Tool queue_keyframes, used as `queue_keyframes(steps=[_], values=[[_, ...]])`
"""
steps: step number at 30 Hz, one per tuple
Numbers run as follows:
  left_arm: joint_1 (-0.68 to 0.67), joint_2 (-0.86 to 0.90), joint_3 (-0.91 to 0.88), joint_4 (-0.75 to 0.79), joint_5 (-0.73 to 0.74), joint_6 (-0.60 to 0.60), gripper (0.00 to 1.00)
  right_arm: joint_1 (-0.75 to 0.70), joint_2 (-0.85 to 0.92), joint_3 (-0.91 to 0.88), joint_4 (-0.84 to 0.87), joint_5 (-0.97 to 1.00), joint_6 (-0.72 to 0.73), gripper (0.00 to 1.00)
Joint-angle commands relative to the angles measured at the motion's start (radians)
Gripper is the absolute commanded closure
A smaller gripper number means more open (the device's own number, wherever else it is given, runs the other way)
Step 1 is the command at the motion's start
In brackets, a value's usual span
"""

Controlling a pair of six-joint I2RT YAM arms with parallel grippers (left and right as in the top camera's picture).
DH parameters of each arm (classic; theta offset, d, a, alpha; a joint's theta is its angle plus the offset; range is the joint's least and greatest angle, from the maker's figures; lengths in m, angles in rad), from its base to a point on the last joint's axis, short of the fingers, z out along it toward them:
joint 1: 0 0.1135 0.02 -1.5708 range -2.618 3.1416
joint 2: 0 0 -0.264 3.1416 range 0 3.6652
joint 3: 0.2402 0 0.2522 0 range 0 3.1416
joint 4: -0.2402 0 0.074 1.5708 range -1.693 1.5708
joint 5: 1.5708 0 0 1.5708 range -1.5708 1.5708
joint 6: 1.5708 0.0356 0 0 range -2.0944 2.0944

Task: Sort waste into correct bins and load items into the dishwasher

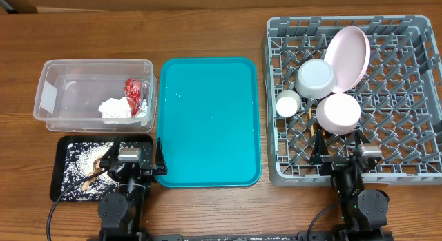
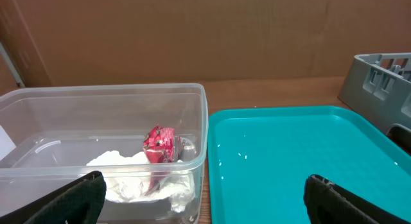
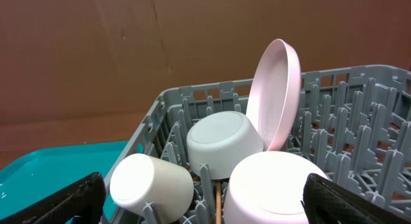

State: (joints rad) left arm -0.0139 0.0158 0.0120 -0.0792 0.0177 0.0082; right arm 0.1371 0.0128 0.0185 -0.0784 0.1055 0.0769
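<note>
Both grippers stand fully spread and hold nothing. The left gripper (image 2: 205, 203) sits at the near left, over the right end of the black tray (image 1: 63, 177) and beside the near-left corner of the teal tray (image 1: 207, 123). The right gripper (image 3: 212, 206) is at the near edge of the grey dish rack (image 1: 407, 130) on the right.

White rice with brown scraps (image 1: 84, 159) lies scattered on the black tray. Just beyond it, the clear tub (image 1: 62, 68) holds the crumpled white napkin (image 1: 114, 108) with the red wrapper (image 1: 132, 90) against its far side.

In the rack's left half, the pink plate (image 1: 347, 56) stands on edge at the far side, leaning. The grey-green bowl (image 1: 316, 78) rests against it, the pink bowl (image 1: 338, 113) lies nearer, and the white cup (image 1: 287, 103) lies on its side to their left. A thin wooden chopstick (image 3: 218, 199) shows between the cup and the pink bowl
</note>
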Motion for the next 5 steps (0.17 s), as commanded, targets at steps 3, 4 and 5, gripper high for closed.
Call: queue_keyframes(steps=[3, 4, 5], values=[[-0.006, -0.011, -0.007, 0.002, 0.000, 0.022, 0.00, -0.004, -0.010, -0.010, 0.005, 0.005, -0.006, 0.00], [-0.006, -0.011, -0.007, 0.002, 0.000, 0.022, 0.00, -0.004, -0.010, -0.011, 0.005, 0.005, -0.006, 0.00], [-0.006, -0.011, -0.007, 0.002, 0.000, 0.022, 0.00, -0.004, -0.010, -0.010, 0.005, 0.005, -0.006, 0.00]])
